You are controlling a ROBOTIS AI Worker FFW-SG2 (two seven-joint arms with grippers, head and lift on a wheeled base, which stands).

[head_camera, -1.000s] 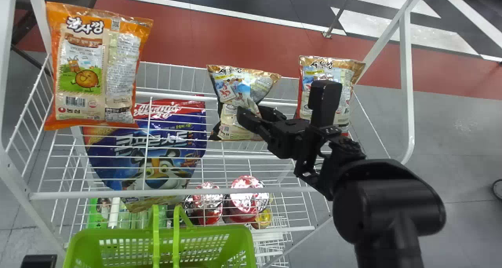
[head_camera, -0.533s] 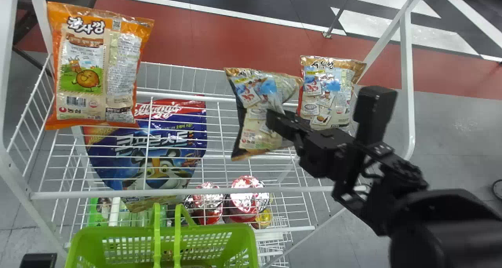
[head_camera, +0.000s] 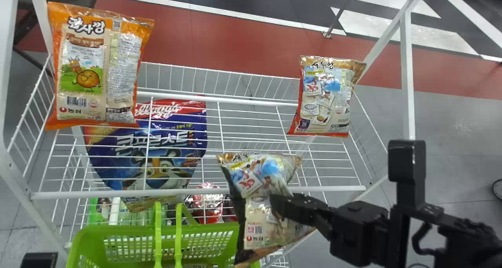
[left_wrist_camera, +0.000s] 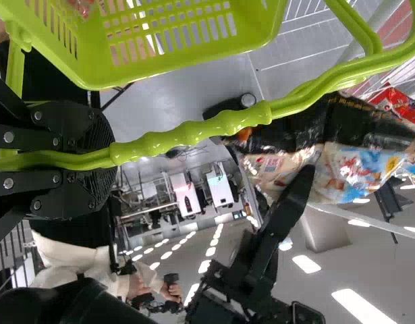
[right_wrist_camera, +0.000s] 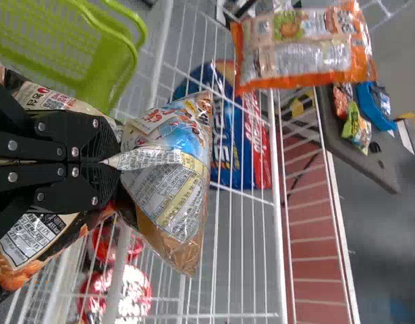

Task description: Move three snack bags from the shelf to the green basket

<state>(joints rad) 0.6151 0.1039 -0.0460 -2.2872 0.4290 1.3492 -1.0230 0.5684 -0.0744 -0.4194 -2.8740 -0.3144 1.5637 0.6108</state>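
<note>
Here, right claw [head_camera: 275, 207] holds one snack bag [head_camera: 255, 221]; shelf [head_camera: 117, 194], two.

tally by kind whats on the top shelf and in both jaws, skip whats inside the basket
snack bags: 3 (orange bag and red-edged bag on the shelf, black-edged bag in the right jaws, shut on it)
green basket: 1 (left jaws shut on its handle)
total: 4
</note>
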